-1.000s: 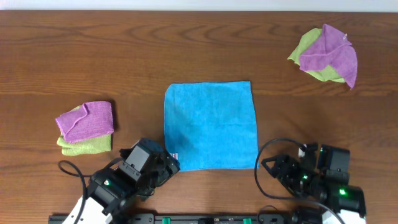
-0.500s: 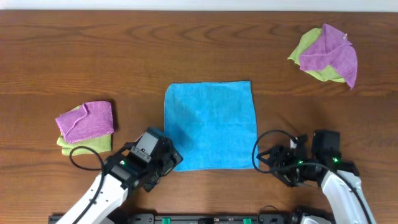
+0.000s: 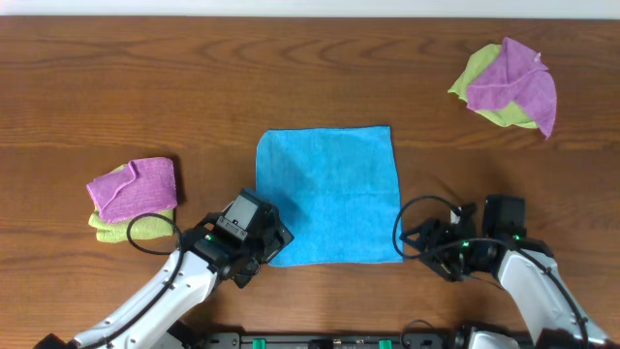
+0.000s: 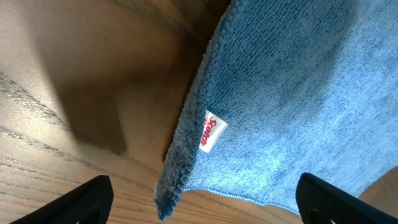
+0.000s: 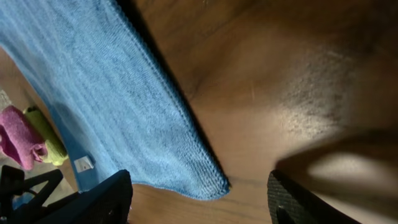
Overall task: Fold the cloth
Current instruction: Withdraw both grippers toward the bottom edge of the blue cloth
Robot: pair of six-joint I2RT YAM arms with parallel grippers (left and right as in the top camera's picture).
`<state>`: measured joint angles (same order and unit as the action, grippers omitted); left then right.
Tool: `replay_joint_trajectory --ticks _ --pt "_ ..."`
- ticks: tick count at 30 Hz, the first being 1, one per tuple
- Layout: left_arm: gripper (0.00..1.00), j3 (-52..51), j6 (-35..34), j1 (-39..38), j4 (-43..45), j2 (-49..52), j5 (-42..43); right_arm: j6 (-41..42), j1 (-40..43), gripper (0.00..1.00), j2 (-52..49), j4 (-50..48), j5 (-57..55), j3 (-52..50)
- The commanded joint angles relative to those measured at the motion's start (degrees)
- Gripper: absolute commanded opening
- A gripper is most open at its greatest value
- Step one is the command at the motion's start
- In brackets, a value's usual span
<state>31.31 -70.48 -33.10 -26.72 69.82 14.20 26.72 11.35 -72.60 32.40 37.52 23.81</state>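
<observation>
Your left gripper (image 3: 269,250) is spread wide, its fingers (image 4: 87,196) straddling the near corner of the cloth (image 3: 327,194). The white label (image 4: 211,130) lies just ahead of them, and nothing is pinched yet. Your right gripper (image 3: 412,244) is parted too, with the cloth's other near corner lying between its fingers (image 5: 93,199), flat on the table (image 3: 145,78). The grippers sit at matching corners, probably so you can lift that edge evenly and carry it away from them to the far edge. The purple-and-green pile (image 3: 133,199) lies well outside the left gripper, out of the fold's way.
</observation>
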Motion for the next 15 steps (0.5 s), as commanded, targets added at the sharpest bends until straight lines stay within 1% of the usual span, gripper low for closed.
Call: replay_joint_trajectory --ticks 1,9,11,12,15 --pt "0.95 -0.2 0.6 0.2 0.1 0.3 -0.4 -0.6 0.4 0.69 -2.3 -1.1 0.2 -0.3" --pt "0.97 -0.2 0.6 0.2 1.2 0.3 -1.1 -0.4 0.4 0.68 -7.7 -4.8 0.2 -0.3" --pt "1.00 -0.2 -0.2 0.2 1.7 0.3 -1.0 -0.4 0.4 0.67 -8.6 -4.8 0.2 -0.3" --pt "0.95 -0.2 -0.7 0.2 2.1 0.3 -1.0 -0.4 0.3 0.67 -8.9 -4.8 0.3 -0.3" --pt "0.94 -0.2 -0.7 0.2 3.2 0.3 -0.6 -0.5 0.3 0.65 -9.2 -3.8 0.5 -0.3"
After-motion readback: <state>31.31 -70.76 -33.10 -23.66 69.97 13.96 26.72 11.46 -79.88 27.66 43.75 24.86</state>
